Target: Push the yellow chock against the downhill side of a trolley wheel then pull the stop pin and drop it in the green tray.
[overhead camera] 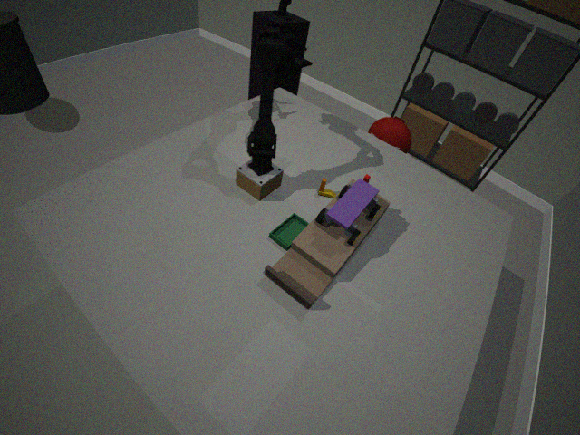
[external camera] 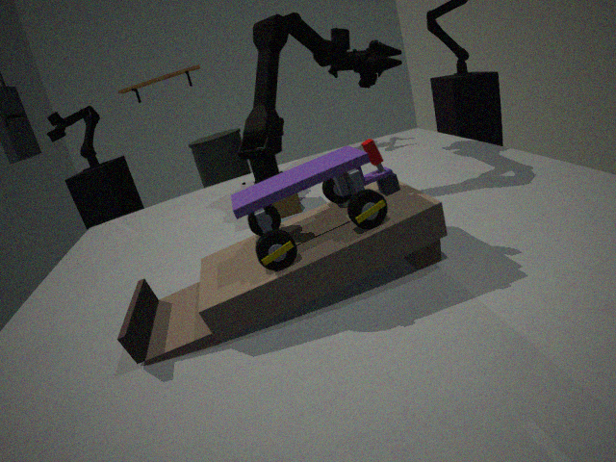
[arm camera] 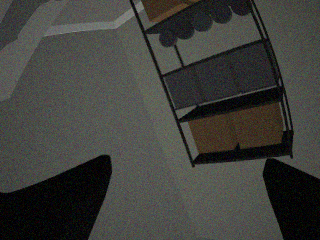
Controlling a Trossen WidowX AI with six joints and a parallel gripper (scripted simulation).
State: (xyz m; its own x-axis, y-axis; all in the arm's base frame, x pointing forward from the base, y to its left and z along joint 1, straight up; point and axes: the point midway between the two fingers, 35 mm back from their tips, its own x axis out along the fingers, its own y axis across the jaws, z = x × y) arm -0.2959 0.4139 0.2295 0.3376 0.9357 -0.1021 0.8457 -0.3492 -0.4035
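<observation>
The purple-topped trolley (overhead camera: 352, 204) (external camera: 300, 180) stands on the wooden ramp (overhead camera: 315, 265) (external camera: 323, 278), toward its uphill part. The red-headed stop pin (overhead camera: 366, 178) (external camera: 371, 151) stands upright in its holder at the trolley's uphill end. The yellow chock (overhead camera: 328, 193), with its orange handle up, is on the table beside the ramp's upper part, off the ramp; the exterior view does not show it. The green tray (overhead camera: 288, 231) lies beside the ramp's lower half and looks empty. My gripper (external camera: 400, 57) (arm camera: 190, 167) is open and empty, high above the table, away from the trolley.
The ramp has an upright end board (overhead camera: 288, 285) (external camera: 140, 320) at its downhill end. My arm's base block (overhead camera: 258, 184) stands on the tray and chock side of the ramp. A red ball (overhead camera: 391, 132) and a shelf rack (overhead camera: 473, 184) are in the background.
</observation>
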